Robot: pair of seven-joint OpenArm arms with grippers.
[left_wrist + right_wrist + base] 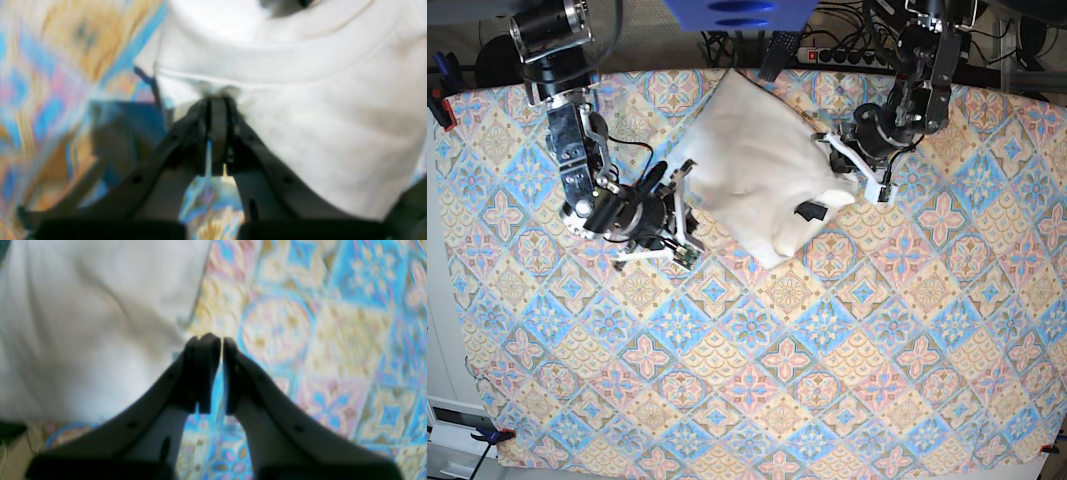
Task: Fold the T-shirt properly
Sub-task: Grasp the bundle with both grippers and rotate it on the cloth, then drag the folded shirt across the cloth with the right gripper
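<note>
While the T-shirt (pixel 757 175) lies bunched, plain side up, near the far edge of the patterned tablecloth (pixel 827 380), the step in hand reads as gripping it to spread it; left gripper (pixel 218 100) is clamped on white fabric just below the collar band; right gripper (pixel 213 340) sits just beside the shirt's edge, jaws nearly together, nothing between them; next move likely needs the right to take an edge, then both to draw apart.

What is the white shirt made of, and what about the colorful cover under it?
The T-shirt looks like soft, matte cotton-type knit: it wrinkles and bunches where the left claw pinches it. The patterned cover seems to be thin printed cloth or coated sheet lying flat; the pictures cannot settle which.
</note>
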